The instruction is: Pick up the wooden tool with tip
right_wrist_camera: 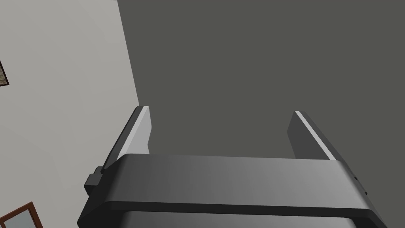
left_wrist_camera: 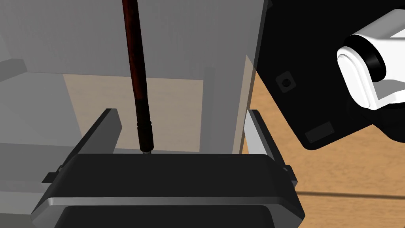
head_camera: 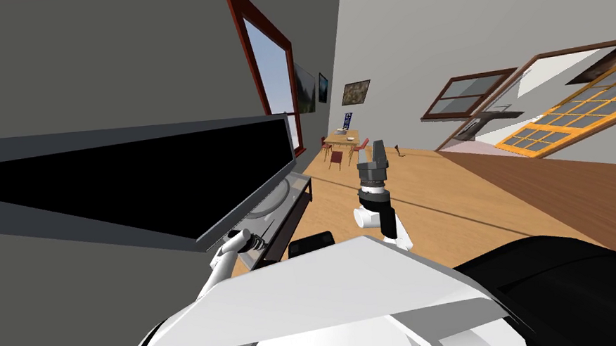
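Observation:
The tool is a thin dark red-brown wooden rod ending in a dark ferrule and a small metal tip. It lies on the grey top of a low TV stand. My left gripper is open around its tip end. The rod runs between the fingers, nearer one finger and touching neither. In the head view the left gripper sits at the stand's near end, with the rod a thin dark line beyond it. My right gripper is raised over the floor, open and holding nothing.
A large black TV screen hangs over the stand, just above my left arm. Wooden floor spreads to the right. A black bulky piece of furniture sits near right. A dining table with chairs stands far off.

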Controlling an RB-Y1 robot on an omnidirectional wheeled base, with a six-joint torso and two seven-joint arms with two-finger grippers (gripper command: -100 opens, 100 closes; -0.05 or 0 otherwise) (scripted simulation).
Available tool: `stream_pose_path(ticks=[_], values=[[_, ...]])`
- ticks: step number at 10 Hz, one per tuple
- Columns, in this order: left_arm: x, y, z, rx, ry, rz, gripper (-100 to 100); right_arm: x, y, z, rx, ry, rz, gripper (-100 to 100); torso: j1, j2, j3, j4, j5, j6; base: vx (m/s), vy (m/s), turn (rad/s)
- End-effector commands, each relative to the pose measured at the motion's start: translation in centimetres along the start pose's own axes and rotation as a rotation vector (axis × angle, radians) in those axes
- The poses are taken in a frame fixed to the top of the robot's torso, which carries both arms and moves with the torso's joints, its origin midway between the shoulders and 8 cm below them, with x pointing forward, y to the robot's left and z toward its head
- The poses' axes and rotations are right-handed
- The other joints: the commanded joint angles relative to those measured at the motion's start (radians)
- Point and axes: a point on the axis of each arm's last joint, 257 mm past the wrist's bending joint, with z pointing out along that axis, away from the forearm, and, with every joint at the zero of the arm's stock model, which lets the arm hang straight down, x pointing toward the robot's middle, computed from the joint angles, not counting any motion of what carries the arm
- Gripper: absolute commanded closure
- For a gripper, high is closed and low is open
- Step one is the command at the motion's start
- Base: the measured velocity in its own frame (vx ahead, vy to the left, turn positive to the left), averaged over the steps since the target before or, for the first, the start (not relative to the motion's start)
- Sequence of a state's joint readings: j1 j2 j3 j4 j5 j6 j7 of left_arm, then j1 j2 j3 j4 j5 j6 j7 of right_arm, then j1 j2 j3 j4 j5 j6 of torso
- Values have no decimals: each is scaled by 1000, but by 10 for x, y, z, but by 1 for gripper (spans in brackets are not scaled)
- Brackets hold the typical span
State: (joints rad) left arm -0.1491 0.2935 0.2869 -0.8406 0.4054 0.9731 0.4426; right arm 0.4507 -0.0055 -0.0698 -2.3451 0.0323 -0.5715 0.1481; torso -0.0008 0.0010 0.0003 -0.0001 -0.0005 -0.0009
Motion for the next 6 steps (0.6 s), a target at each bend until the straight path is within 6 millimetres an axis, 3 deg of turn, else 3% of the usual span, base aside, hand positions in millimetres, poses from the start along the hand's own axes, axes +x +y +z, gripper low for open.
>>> stream_pose_path(ticks=[1,2,6], values=[[0,0,0,0,0,0,-100,0,0,0,0,0,0,0,0,0,0,0,0,0,0,0,0],[0,0,0,1,0,0,100,0,0,0,0,0,0,0,0,0,0,0,0,0,0,0,0],[1,-1,0,3,1,2,100,0,0,0,0,0,0,0,1,0,-1,-1,1,0,-1,-1,0]])
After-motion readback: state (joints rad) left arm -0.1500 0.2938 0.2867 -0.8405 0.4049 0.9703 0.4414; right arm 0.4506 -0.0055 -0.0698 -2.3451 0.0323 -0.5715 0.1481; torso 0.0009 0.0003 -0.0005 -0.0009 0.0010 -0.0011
